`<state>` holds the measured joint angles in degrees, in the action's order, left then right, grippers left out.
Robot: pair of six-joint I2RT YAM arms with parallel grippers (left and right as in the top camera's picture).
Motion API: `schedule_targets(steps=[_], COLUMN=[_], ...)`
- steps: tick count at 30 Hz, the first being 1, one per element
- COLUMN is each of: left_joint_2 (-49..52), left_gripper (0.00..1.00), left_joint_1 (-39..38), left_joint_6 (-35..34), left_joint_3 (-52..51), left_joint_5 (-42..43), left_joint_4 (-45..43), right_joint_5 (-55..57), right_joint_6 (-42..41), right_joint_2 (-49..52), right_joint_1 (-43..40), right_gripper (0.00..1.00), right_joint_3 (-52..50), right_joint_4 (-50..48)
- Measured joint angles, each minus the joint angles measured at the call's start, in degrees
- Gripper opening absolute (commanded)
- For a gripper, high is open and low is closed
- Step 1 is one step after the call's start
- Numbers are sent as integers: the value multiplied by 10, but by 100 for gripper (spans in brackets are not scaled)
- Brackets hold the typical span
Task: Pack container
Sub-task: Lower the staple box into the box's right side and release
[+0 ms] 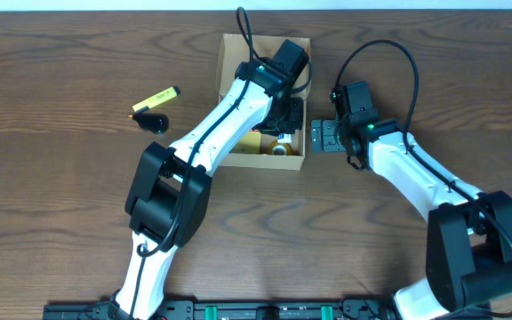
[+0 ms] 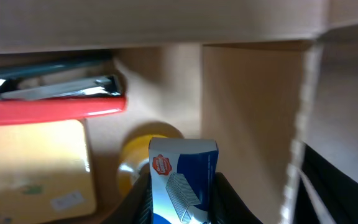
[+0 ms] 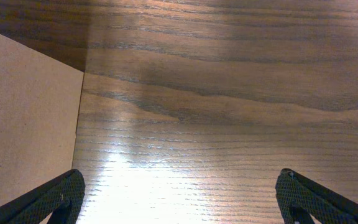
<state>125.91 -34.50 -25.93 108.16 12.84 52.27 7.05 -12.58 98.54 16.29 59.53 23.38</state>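
**Q:** Where is the container, and how far along is the packing?

**A:** The container (image 1: 231, 58) stands open at the far middle of the surface (image 3: 229, 93). It holds a red stapler (image 2: 55, 102), a yellow pad (image 2: 36, 162) and a yellow tape roll (image 2: 135, 155). Your left gripper (image 2: 182, 205) is low inside it, pinching a blue-and-white staple box (image 2: 182, 168) that is not yet released. Packing looks well advanced.

**Q:** What is left, and how much room is there?

**A:** A yellow highlighter (image 1: 156, 98) and a black object (image 1: 154, 122) lie well left of the container, probably still to pack. Free floor shows only beside and beyond the tape roll, between the stapler's end and the side wall, so lift clear of the rim. Your right gripper (image 3: 179, 199) is spread wide and empty over bare surface just beside the container.
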Motion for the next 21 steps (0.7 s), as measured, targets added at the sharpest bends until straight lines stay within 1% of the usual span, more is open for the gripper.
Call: schedule_targets(steps=[5, 8, 16, 21], left_joint_2=[0, 0, 0, 0], left_gripper=[7, 10, 9, 9], left_joint_1=[0, -1, -9, -10], left_joint_6=[4, 10, 17, 17], left_joint_3=[-1, -1, -4, -26], left_joint_5=[-33, -43, -47, -47], left_joint_4=[-37, -52, -64, -93], right_joint_5=[0, 0, 0, 0], right_joint_6=[0, 0, 0, 0], right_joint_2=[0, 0, 0, 0], right_joint_1=[0, 0, 0, 0], right_gripper=[99, 99, 99, 99], right_joint_3=[0, 0, 0, 0], right_joint_4=[0, 0, 0, 0])
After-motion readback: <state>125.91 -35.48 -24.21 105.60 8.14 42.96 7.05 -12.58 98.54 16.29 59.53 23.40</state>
